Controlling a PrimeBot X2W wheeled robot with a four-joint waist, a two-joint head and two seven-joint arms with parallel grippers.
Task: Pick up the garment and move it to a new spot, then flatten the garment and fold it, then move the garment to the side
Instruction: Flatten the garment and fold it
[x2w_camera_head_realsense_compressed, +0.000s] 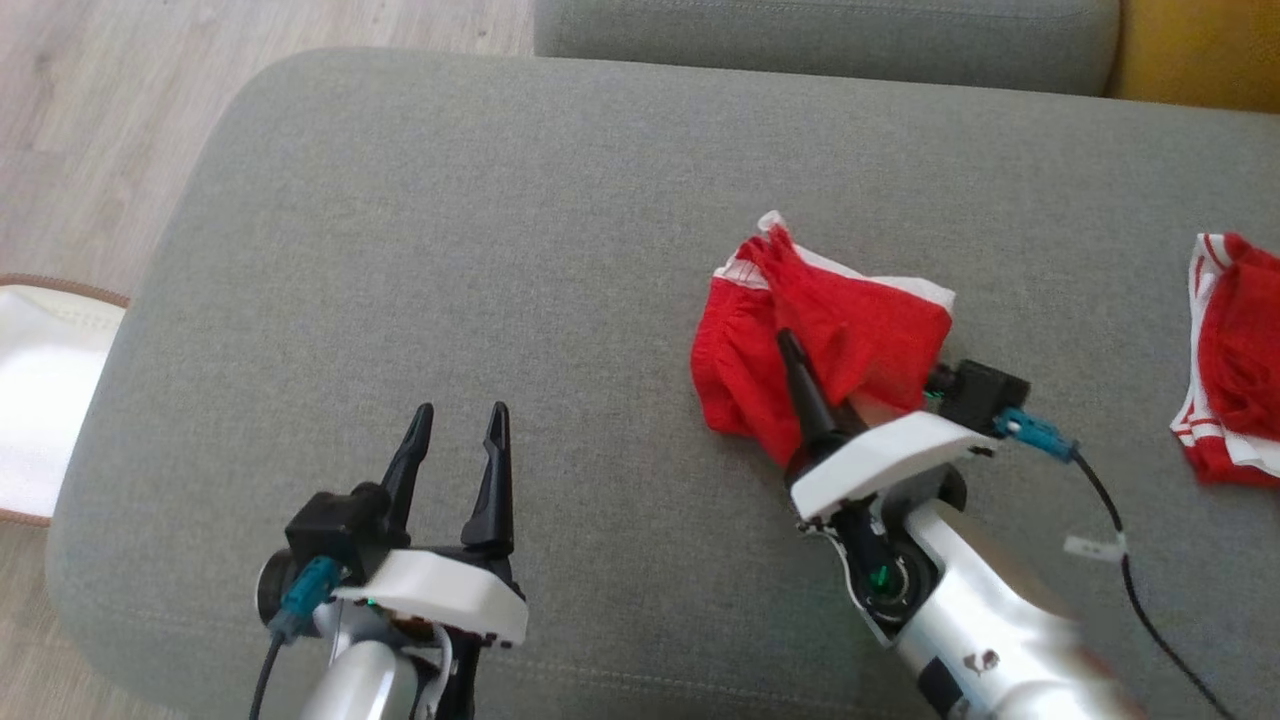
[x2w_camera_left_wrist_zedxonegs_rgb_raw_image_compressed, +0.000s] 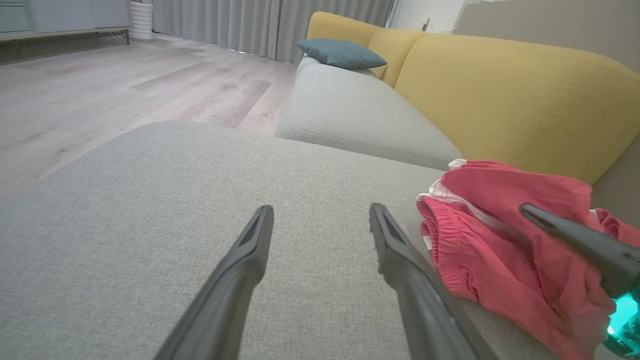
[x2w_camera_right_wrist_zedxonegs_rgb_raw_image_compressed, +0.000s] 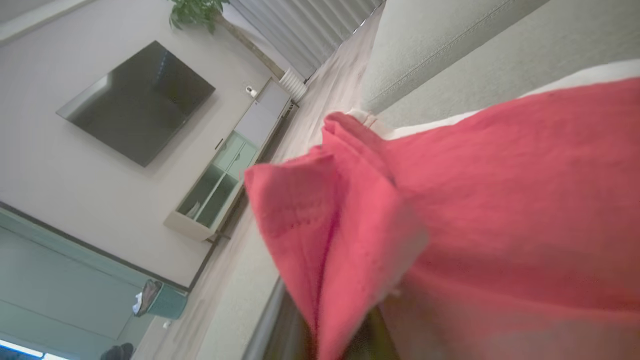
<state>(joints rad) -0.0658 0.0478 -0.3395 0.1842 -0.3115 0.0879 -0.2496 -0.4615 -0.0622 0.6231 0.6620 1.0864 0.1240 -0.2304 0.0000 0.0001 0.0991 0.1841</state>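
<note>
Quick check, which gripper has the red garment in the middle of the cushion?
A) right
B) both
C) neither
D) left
A: the right gripper is shut on the bunched red garment, with cloth draped over its fingers in the right wrist view. The left gripper stands open and empty over the grey cushion.

Lies bunched as a red garment (x2w_camera_head_realsense_compressed: 860, 330) with white trim and a gathered elastic waistband, right of the middle of the grey cushion (x2w_camera_head_realsense_compressed: 500, 250). Rises in a ridge of loose folds toward the far side, with the white edge peeking out along the back and at the top corner, and the waistband turned to the left. Drapes partly over the right gripper (x2w_camera_head_realsense_compressed: 789, 347), pinched between its closed fingers near the front edge.
</note>
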